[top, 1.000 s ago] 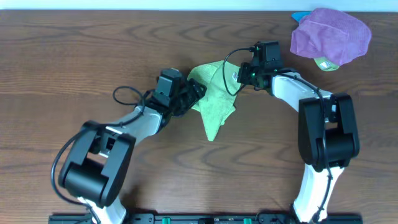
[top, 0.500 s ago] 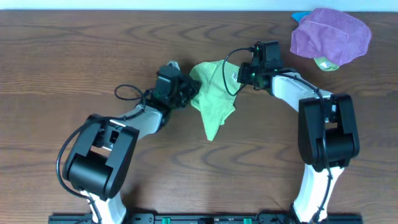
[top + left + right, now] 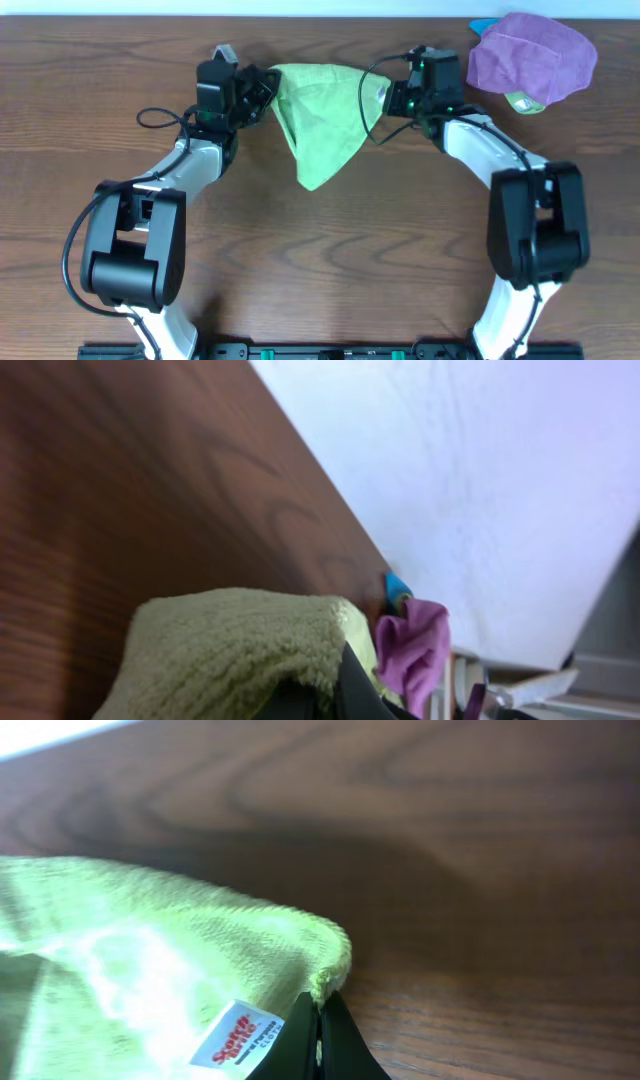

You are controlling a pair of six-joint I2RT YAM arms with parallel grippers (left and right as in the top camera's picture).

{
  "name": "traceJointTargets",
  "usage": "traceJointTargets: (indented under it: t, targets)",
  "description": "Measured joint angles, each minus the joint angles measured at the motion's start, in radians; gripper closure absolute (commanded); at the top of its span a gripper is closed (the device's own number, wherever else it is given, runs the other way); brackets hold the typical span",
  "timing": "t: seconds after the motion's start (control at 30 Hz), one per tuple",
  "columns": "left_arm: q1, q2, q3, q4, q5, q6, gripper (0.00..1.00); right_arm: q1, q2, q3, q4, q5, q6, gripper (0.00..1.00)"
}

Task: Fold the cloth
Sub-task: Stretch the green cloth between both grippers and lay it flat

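1. Cloth (image 3: 320,115): green, at your 12 o'clock held up off the bench (image 3: 350,270). Its top edge is stretched between the two tools, and its tapering end points to 6 o'clock.
2. Left tool (image 3: 262,88): at the cloth's 9 o'clock corner. Its fingers are closed on that corner, and in the left wrist view you see pile bunched over them.
3. Right tool (image 3: 390,98): at the cloth's 3 o'clock corner. Its fingers are pinched tight together on the hem, as your right wrist view shows.
4. Label (image 3: 238,1032): white with red print, on the hem just beside the right tool's fingers.
5. Purple cloth (image 3: 532,55): a crumpled heap at 2 o'clock, well apart from the green one.
6. Bench: brown wood grain.
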Motion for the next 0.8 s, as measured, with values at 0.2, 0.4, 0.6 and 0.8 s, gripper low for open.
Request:
traceJointTargets:
  t: [0.2,0.4,0.6,0.8]
  targets:
    - [0.011,0.000,0.064,-0.023,0.092,0.005,0.94,0.000,-0.111,0.006,-0.036,0.000,0.000,0.99]
    - [0.053,-0.016,0.095,-0.135,0.216,0.060,0.94,0.000,-0.201,0.011,-0.163,0.000,-0.024,0.99]
    - [0.071,-0.127,0.096,-0.468,0.255,0.219,0.94,0.003,-0.266,0.012,-0.301,0.000,-0.075,0.99]
    - [0.071,-0.282,0.100,-0.710,0.257,0.345,0.94,0.033,-0.340,0.013,-0.437,0.000,-0.114,0.99]
